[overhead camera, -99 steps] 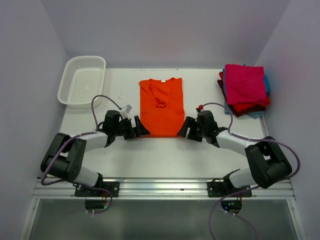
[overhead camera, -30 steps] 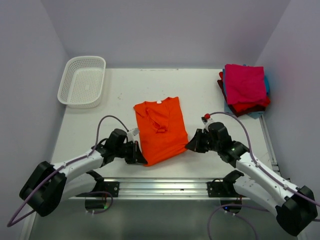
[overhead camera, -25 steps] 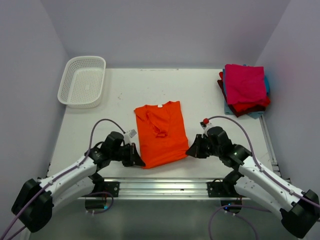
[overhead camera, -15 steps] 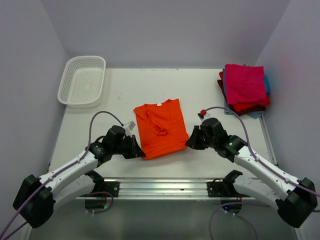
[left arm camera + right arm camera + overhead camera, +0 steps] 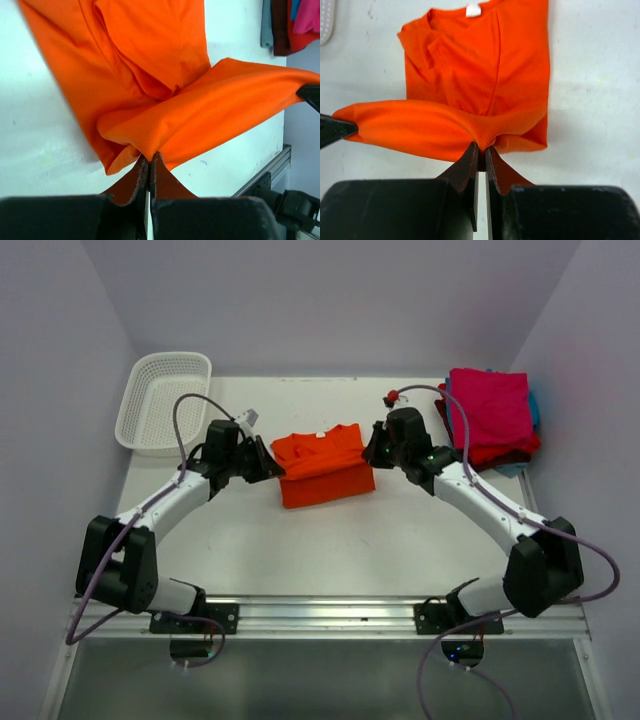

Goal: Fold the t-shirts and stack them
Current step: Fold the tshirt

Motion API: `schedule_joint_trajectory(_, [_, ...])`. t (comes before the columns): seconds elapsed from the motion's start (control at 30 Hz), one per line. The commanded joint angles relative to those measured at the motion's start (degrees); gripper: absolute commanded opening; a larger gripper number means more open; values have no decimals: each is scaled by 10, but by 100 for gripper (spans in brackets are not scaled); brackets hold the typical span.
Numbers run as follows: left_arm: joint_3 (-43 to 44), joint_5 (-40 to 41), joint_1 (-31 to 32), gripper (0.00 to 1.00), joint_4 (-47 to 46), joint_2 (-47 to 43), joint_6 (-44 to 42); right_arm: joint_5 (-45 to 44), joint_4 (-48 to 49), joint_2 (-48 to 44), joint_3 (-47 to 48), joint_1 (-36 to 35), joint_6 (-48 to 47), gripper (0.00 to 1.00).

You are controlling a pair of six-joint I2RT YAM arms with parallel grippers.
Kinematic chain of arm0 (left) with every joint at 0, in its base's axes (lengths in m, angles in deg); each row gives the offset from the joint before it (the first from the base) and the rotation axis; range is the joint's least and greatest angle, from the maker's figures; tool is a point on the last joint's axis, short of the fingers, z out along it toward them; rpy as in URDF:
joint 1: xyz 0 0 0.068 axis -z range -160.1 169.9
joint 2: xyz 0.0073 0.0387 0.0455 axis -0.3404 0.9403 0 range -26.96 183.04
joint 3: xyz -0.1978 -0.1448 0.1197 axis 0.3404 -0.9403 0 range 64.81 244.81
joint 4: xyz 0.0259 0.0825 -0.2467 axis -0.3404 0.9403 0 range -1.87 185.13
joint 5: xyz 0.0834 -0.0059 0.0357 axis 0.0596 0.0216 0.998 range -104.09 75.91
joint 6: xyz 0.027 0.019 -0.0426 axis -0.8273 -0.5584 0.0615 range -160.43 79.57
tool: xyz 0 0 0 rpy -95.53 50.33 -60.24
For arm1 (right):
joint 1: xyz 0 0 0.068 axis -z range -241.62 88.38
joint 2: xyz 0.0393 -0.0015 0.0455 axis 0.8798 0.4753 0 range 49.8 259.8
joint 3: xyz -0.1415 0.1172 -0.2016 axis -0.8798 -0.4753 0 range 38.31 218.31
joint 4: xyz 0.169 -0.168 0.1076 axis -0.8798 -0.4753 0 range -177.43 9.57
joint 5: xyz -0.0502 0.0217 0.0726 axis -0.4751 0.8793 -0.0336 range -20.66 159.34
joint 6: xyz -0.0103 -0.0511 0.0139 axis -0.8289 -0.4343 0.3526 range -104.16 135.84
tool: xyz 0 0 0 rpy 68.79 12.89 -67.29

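Observation:
The bright orange t-shirt lies mid-table, its lower half lifted and doubled over toward the collar. My left gripper is shut on the hem's left corner, and the left wrist view shows the cloth pinched at the tips. My right gripper is shut on the hem's right corner, and the right wrist view shows orange fabric bunched between its jaws. The hem hangs stretched between both grippers above the collar half. Folded t-shirts are stacked at the far right, magenta-pink on top.
A white lattice basket stands at the far left corner. The white table shows bare between the shirt and the arm bases. Grey walls close in the left, right and back sides.
Both grippers, still shut on the hem corners, have swung from the near edge toward the far side. They have carried the shirt's lower half up and over its upper half.

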Motion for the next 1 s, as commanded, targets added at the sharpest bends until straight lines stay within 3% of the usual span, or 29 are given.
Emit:
schedule_joint_trajectory(0.0, [57,-32,-26,0,-43,63,-31,0,52,73,65,35,-31,0])
schedule_joint_trajectory(0.2, [151,-81,-64,0,-91,201,-17,29,83,232,181,63,-34,0])
schedule_joint_trajectory(0.33, [220,-85,-95,0,-151,285,2,55,67,362,343,85,-33,0])
schedule_joint_trajectory(0.37, [261,-94,-102,5,-156,328,19,50,60,399,383,88,-34,10])
schedule_joint_trajectory(0.4, [276,-97,-114,21,-170,346,31,52,56,434,424,95,-34,31])
schedule_joint_trajectory(0.43, [289,-89,-119,37,-208,363,42,56,47,505,512,97,-34,69])
schedule_joint_trajectory(0.47, [312,-74,-122,66,-217,387,51,56,39,533,546,99,-27,81])
schedule_joint_trajectory(0.5, [317,-75,-128,79,-251,391,71,62,39,555,573,105,-21,94])
schedule_joint_trajectory(0.53, [314,-76,-128,98,-268,390,80,77,43,577,598,107,-17,99])
schedule_joint_trajectory(0.6, [303,-76,-126,100,-277,364,81,79,75,550,561,108,-15,99])
schedule_joint_trajectory(0.63, [293,-73,-125,100,-286,349,78,78,134,502,484,109,-16,99])
schedule_joint_trajectory(0.7, [262,-68,-124,100,-293,307,69,70,172,456,421,110,-26,99])
schedule_joint_trajectory(0.87, [225,-119,-112,100,-292,255,57,63,167,380,347,113,-49,99])
schedule_joint_trajectory(0.97, [228,-184,-85,98,-348,269,64,70,151,372,326,122,-55,99])
